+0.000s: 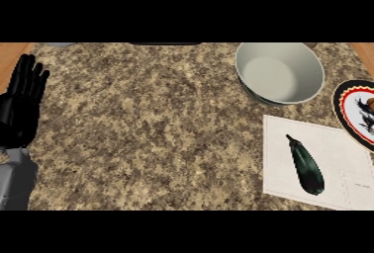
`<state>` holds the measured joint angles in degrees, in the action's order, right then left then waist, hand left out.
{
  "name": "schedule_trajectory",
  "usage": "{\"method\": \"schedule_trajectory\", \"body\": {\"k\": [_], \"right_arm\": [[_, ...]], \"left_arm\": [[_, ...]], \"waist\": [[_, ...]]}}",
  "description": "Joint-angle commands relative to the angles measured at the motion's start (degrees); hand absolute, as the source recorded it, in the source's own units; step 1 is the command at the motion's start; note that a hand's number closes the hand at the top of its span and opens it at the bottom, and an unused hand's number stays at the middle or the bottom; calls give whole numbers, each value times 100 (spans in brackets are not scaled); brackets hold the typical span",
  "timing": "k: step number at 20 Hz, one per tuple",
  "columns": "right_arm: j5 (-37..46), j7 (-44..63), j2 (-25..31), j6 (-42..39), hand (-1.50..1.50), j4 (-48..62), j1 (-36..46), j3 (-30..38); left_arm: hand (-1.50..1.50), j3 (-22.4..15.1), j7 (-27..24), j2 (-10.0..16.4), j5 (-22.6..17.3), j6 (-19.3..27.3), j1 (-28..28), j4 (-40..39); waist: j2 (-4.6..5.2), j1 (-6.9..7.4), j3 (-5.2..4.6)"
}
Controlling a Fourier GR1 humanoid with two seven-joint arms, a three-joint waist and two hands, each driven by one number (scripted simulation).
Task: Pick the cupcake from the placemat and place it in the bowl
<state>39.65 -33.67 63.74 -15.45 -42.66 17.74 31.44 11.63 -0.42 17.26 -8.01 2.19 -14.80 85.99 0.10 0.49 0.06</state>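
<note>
Resting at the bench (146, 128) left edge: left hand (21, 101), fingers straight, empty. Bowl (280, 73) empty. Placemat (337, 152) bears only an eggplant (306, 168); no cupcake visible. Task unstarted.

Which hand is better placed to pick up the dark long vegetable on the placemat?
Probably the right hand, though it is not in view: the vegetable, placemat and bowl all lie at the right. The left hand rests open at the far left edge.

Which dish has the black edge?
The flat plate cut off at the view's right edge: black rim, red ring inside. The deep bowl beside it is plain and pale.
</note>
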Motion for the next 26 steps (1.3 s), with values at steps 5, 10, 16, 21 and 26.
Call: {"method": "schedule_trajectory", "body": {"k": [5,10,16,21,26], "right_arm": [[-1078,394,63,-1507,150,-727,1043,296],[-1635,1371,-295,-2268,150,-1437,1413,245],[-1843,3090,-974,-2424,150,-1825,2877,-473],[-1822,4321,-1660,-2435,150,-2417,3447,-1068],[-1513,4535,-2567,-1980,150,-2445,3356,-1690]], "left_arm": [[0,-56,23,-72,117,70,65,-28],[0,99,159,56,56,71,68,140],[0,260,-136,220,-128,-288,-150,-328],[0,259,7,212,-145,-309,155,-23],[0,18,322,4,25,-41,-102,125]], "waist": [[-29,-24,-18],[-40,-55,-14],[-3,46,-19],[-23,61,-18],[-12,32,-10]]}}
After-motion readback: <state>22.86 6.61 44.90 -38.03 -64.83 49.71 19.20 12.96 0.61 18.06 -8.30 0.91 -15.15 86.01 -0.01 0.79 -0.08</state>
